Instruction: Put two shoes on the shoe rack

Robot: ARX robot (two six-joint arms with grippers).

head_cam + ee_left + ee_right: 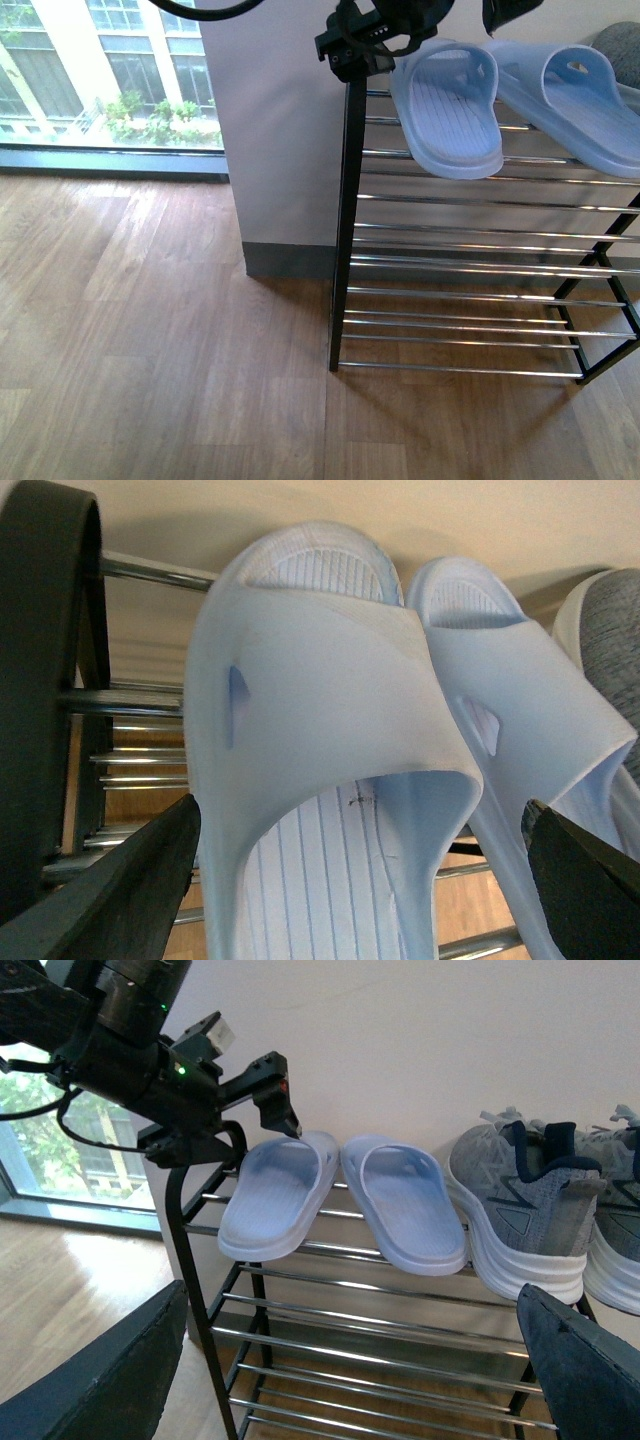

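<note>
The left gripper (283, 1100) is black, angular plastic (green light, trailing cables).

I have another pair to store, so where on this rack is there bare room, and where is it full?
The top tier of the shoe rack is crowded: two blue slippers beside the grey sneakers fill its visible width, with the left gripper at the slippers. The lower chrome tiers beneath them lie bare.

From where I stand, no writing, brand, number or sign can be read anywhere. The pale blue slides (275, 1200) on the shoe rack (330, 1320) carry only moulded ribs. The grey sneakers (525, 1210) beside them show dark side marks, too small to make out as lettering.
</note>
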